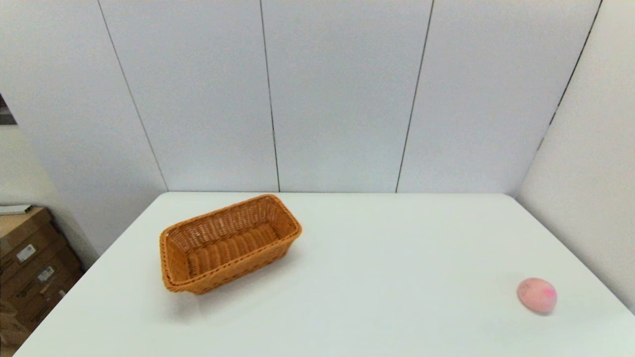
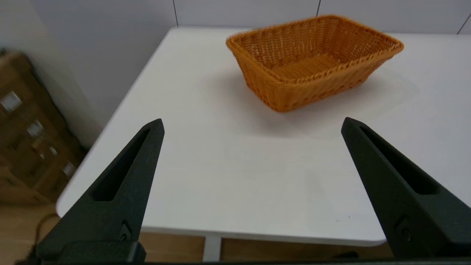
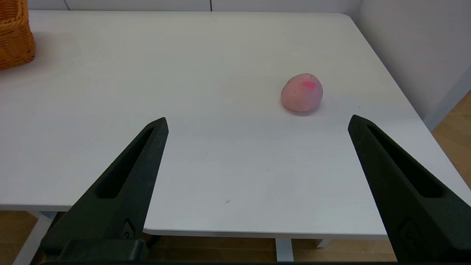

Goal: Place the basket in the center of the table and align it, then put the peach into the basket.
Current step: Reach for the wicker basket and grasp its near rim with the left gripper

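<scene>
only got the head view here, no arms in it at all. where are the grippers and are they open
Observer: Both are held back near the table's front edge. The left gripper is open, facing the basket.
Operator: and the right
Observer: The right gripper is open too, with the peach ahead between its fingers' lines.
Operator: anything held
Observer: No, both grippers are empty.

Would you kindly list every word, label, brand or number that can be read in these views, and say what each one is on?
No text can be read in any view.
Cardboard boxes beside the table: white labels, print too small and blurred to read.
Basket: no markings.
Peach: only a pink blotch, no text.
Left tool and right tool: no lettering visible.
</scene>
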Robot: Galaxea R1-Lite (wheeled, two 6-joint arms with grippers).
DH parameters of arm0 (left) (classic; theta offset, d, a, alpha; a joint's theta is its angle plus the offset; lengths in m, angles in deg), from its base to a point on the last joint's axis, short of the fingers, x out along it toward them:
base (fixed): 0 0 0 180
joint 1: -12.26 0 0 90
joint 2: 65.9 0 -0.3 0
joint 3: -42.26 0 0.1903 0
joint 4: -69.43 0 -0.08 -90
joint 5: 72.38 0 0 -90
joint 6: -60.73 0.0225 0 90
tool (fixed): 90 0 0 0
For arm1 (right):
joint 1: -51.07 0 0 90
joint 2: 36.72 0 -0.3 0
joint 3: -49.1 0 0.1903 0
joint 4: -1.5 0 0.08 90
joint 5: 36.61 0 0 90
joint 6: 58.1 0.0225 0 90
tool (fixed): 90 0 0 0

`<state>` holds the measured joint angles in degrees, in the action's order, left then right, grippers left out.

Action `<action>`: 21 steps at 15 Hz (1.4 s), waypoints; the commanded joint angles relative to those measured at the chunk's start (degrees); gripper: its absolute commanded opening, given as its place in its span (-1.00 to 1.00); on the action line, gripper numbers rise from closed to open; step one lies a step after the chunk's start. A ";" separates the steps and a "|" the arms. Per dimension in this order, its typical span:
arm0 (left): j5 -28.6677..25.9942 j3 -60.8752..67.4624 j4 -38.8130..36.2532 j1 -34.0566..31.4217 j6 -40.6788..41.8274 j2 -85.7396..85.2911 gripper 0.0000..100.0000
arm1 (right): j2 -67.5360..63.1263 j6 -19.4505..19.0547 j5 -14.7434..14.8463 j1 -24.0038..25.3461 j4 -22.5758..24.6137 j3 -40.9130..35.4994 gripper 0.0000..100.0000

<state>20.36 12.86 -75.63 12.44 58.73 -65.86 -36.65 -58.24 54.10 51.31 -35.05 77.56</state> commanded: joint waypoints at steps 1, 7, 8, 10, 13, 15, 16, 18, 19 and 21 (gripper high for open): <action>-0.02 -12.86 0.74 -0.18 0.77 11.20 1.00 | 0.01 -0.22 0.00 0.02 -0.08 0.00 1.00; -0.37 -36.07 -0.23 -0.09 -15.93 51.37 1.00 | 0.01 -0.39 -0.09 0.02 -0.17 0.00 1.00; 0.77 -37.74 -0.06 -0.09 -17.69 57.70 1.00 | 0.01 -0.39 -0.09 0.02 -0.17 0.09 1.00; 3.23 -40.11 -0.23 0.70 -22.52 69.38 1.00 | 0.01 -0.39 -0.09 0.02 -0.17 0.09 1.00; 4.46 -43.27 -0.32 1.05 -28.50 85.03 1.00 | 0.01 -0.39 -0.09 0.02 -0.17 0.00 1.00; 4.46 -45.12 -0.23 1.66 -31.93 93.12 1.00 | 0.01 -0.39 -0.09 0.02 -0.17 0.00 1.00; 4.38 -46.17 -0.23 2.01 -33.07 96.37 1.00 | 0.01 -0.39 -0.09 0.02 -0.17 0.09 1.00; 4.20 -47.75 -0.32 2.19 -34.04 100.85 1.00 | 0.01 -0.39 -0.09 0.02 -0.17 0.00 1.00; 4.02 -48.55 -0.32 2.37 -34.74 102.96 1.00 | 0.01 -0.39 -0.18 0.02 -0.08 0.00 1.00; 3.94 -49.60 -0.23 2.37 -35.71 106.04 1.00 | 0.01 -0.39 -0.18 0.02 -0.08 0.09 1.00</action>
<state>24.37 -34.80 -76.07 14.58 24.43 32.41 -36.65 -58.61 53.97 51.31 -35.07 77.61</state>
